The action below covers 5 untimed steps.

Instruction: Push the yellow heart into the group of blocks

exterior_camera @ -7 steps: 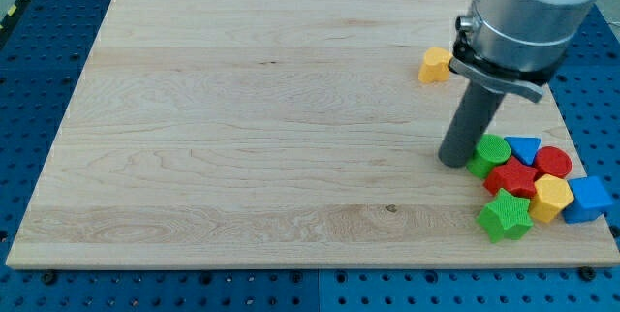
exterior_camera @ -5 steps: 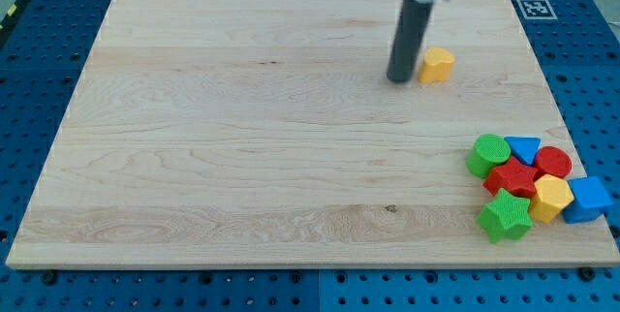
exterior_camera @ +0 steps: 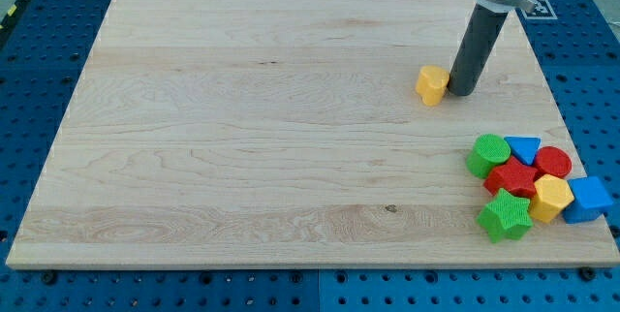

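Note:
The yellow heart lies on the wooden board in the upper right part of the view. My tip stands right beside it, touching its right side. The group of blocks sits at the view's lower right: a green cylinder, a blue triangle, a red cylinder, a red star, a yellow hexagon, a blue cube and a green star. The heart is well above and left of the group.
The board's right edge runs close behind the group. A blue pegboard table surrounds the board. A small tag marker sits at the board's top right corner.
My tip moved from the heart's left side to its right side. The heart has shifted down and a little left.

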{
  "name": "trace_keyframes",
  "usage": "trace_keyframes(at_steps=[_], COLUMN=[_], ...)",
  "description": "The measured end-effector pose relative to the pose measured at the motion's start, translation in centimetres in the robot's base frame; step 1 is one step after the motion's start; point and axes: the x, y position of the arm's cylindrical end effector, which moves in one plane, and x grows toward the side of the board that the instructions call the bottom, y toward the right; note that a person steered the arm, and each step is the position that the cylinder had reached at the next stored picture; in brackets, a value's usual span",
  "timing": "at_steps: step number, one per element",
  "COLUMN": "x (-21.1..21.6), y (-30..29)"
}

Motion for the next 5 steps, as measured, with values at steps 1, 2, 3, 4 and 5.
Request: trace_keyframes(at_steps=[1, 2, 3, 4, 5], x=[-3.9, -3.9, -2.3, -0.1, 1.3], y=[-0.2, -0.6, -1.8, -2.6, -3.6])
